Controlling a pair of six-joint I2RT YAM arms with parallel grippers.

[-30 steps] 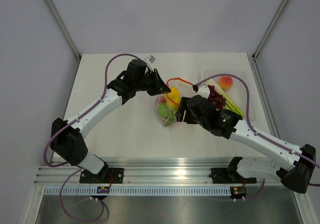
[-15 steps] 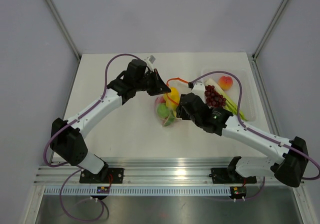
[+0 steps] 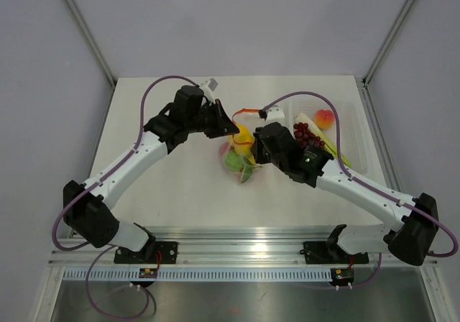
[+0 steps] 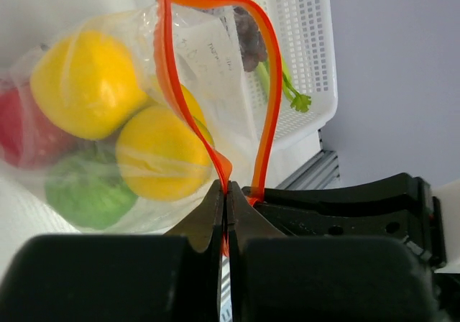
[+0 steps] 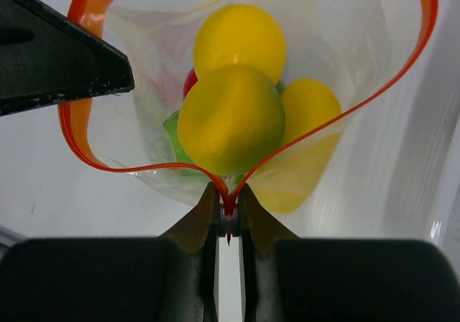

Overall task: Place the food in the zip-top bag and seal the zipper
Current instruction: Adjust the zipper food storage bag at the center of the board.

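The clear zip-top bag point(image 3: 238, 160) lies mid-table with its mouth held up between both grippers. Inside it I see yellow lemons point(image 5: 231, 117), a red fruit point(image 4: 18, 131) and a green piece point(image 4: 86, 192). My left gripper point(image 4: 226, 192) is shut on the red-orange zipper point(image 4: 269, 85) at one end of the mouth. At the opposite end, my right gripper point(image 5: 228, 205) is shut on the zipper point(image 5: 72, 131). The mouth gapes open in a loop between them. In the top view the left gripper point(image 3: 228, 128) and right gripper point(image 3: 253, 152) flank the bag.
A white perforated tray point(image 3: 361, 149) stands at the right, holding purple grapes point(image 3: 309, 136), an orange-red round fruit point(image 3: 325, 118) and green stalks point(image 3: 336, 153). Purple cables arch over both arms.
My right gripper has moved slightly at the bag's mouth and shut on the zipper strip. The left arm has shifted slightly, still holding its end.
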